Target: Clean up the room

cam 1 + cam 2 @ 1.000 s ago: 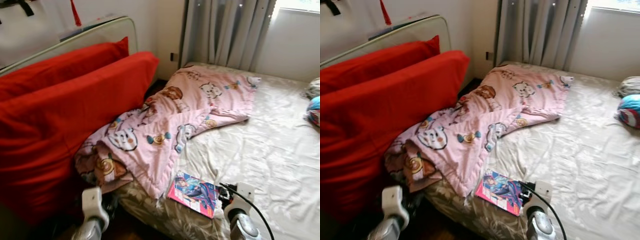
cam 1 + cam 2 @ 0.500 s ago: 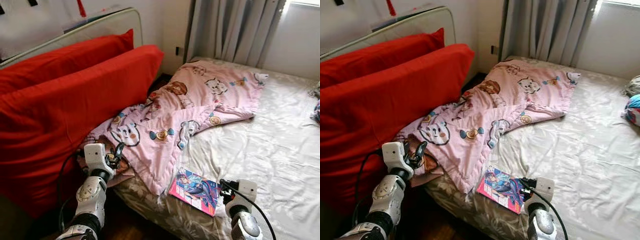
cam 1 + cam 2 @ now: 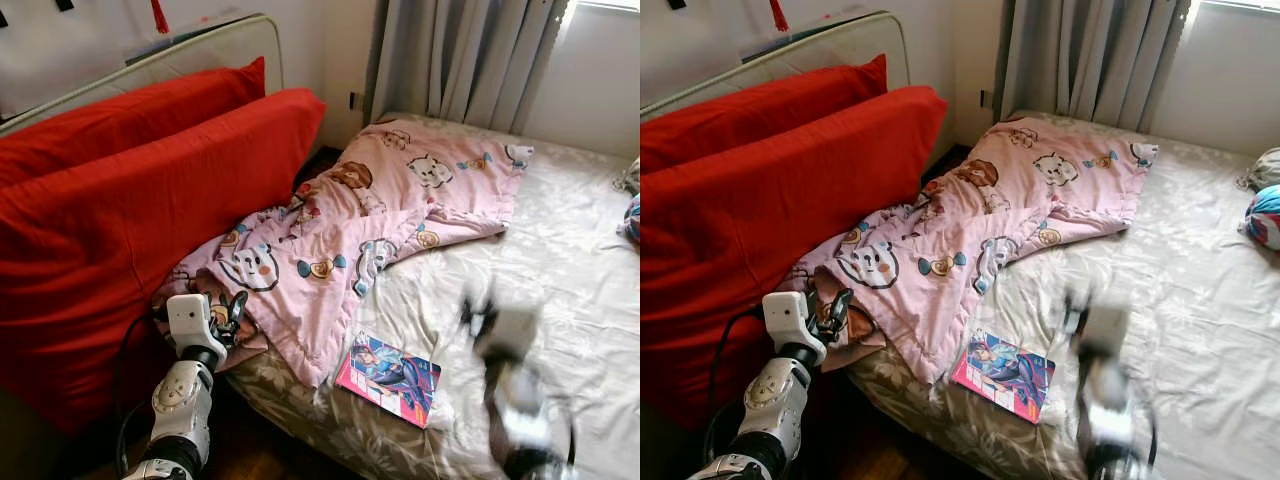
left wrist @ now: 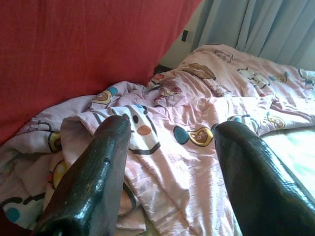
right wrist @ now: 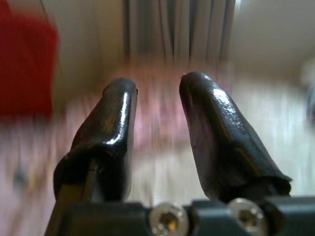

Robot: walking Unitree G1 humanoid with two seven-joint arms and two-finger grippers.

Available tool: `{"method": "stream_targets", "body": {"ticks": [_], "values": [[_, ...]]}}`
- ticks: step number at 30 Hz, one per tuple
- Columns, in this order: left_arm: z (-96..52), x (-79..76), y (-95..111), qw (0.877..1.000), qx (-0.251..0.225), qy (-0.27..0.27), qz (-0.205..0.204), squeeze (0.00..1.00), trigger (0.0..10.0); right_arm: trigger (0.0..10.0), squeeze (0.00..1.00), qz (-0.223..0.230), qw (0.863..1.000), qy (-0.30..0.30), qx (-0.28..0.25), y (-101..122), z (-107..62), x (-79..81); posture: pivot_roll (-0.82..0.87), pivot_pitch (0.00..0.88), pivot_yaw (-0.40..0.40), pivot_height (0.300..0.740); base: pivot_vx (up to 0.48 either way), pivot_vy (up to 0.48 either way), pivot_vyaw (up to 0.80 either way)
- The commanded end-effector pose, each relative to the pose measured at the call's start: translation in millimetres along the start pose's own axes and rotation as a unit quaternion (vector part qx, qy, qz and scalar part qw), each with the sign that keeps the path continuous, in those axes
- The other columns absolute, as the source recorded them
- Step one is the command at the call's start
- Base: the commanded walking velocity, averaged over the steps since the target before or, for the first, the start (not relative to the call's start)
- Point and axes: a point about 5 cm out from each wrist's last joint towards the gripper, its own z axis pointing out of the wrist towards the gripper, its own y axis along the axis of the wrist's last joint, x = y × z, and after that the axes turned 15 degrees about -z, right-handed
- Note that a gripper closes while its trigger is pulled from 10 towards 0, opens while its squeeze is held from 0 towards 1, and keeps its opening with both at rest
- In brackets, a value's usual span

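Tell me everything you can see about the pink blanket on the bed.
The pink blanket is soft quilted cloth printed with cartoon animals. It lies rumpled and partly folded, running diagonally across the bed from the curtain end to the near edge, pressed against the red cushion. The open left gripper is at its near corner; a comic book lies just beside it.

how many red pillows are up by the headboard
2. The front red pillow stands against the pink quilt; the back red pillow leans on the headboard behind it. Others may be hidden behind them.
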Motion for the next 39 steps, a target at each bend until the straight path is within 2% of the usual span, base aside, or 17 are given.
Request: {"method": "stream_targets", "body": {"ticks": [1,6,13,19,25,30,36,39], "values": [[-0.7,-0.1,1,1.0,-0.007,-0.001,0.002,0.0,10.0,10.0,0.0,0.011,1.0,0.009,0.026,-14,-13.9,10.0,0.01,0.0,-0.028,0.74,0.0,0.0,0.0],[-0.5,0.3,2,1.0,-0.01,-0.001,0.001,0.0,10.0,10.0,0.0,0.025,0.999,0.008,0.031,-17,-16.9,12.6,0.01,0.0,-0.027,0.74,0.0,0.0,0.0],[-1.1,3.2,4,1.0,-0.017,0.006,0.001,0.0,10.0,10.0,0.0,0.058,0.995,-0.016,0.085,-35,-31.0,8.7,0.02,0.0,-0.028,0.74,0.0,0.0,0.0],[-0.9,3.4,4,1.0,-0.016,0.004,-0.002,0.0,10.0,10.0,0.0,0.052,0.989,-0.03,0.135,-46,-35.4,6.1,0.02,0.0,-0.023,0.731,0.0,0.0,0.0],[-1.0,8.7,7,1.0,-0.018,0.018,-0.003,0.0,10.0,10.0,0.0,0.055,0.99,-0.025,0.13,-45,-34.6,7.7,0.01,0.0,-0.012,0.693,0.0,0.0,0.0],[0.9,9.7,9,1.0,-0.017,0.016,-0.003,0.0,10.0,10.0,0.0,0.054,0.991,-0.03,0.118,-42,-32.7,4.6,0.0,0.0,-0.007,0.693,0.0,0.0,0.0],[4.5,9.5,13,1.0,-0.014,0.01,0.006,0.0,10.0,10.0,0.0,0.038,0.991,-0.015,0.128,-42,-29.3,5.3,0.01,0.0,-0.01,0.693,0.0,0.0,0.0],[5.3,11.4,14,1.0,-0.009,0.012,0.011,0.0,10.0,10.0,0.0,0.023,0.991,-0.004,0.135,-43,-28.1,6.7,0.0,0.0,-0.01,0.675,0.0,0.0,0.0]]}}
